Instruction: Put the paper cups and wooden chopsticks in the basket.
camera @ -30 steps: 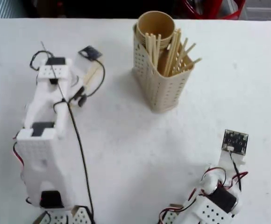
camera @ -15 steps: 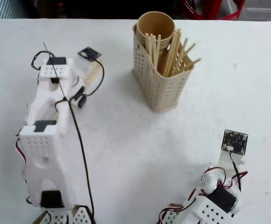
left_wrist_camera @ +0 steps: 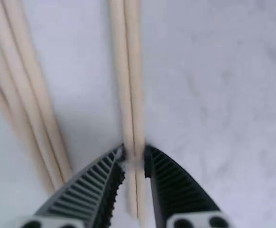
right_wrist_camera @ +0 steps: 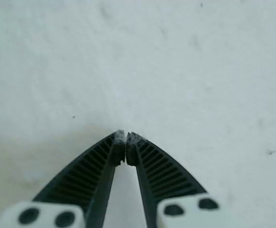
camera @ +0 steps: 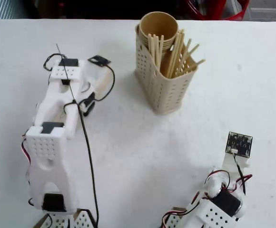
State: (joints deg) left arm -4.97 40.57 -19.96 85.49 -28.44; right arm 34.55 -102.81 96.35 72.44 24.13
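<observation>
In the left wrist view my left gripper (left_wrist_camera: pixel 134 154) is shut on a pair of wooden chopsticks (left_wrist_camera: pixel 131 85) that run straight out from its fingertips over the white table. More loose chopsticks (left_wrist_camera: pixel 28 99) lie just beside that pair. From above, the left arm (camera: pixel 64 90) sits left of the cream perforated basket (camera: pixel 162 88). The basket holds a paper cup (camera: pixel 158 24) and several chopsticks (camera: pixel 177 50) standing on end. My right gripper (right_wrist_camera: pixel 125 137) is shut with nothing in it, low over bare table. Its arm (camera: pixel 219 202) stays at the near right edge.
A black cable (camera: pixel 88 156) runs along the left arm to the table's near edge. Open white table (camera: pixel 142 152) lies between the two arms and in front of the basket. Dark and red objects (camera: pixel 214 8) stand beyond the far edge.
The left arm has swung right, toward the basket, and its wrist has turned. The loose chopsticks seen beside the wrist earlier are now under the arm. The right arm has not moved.
</observation>
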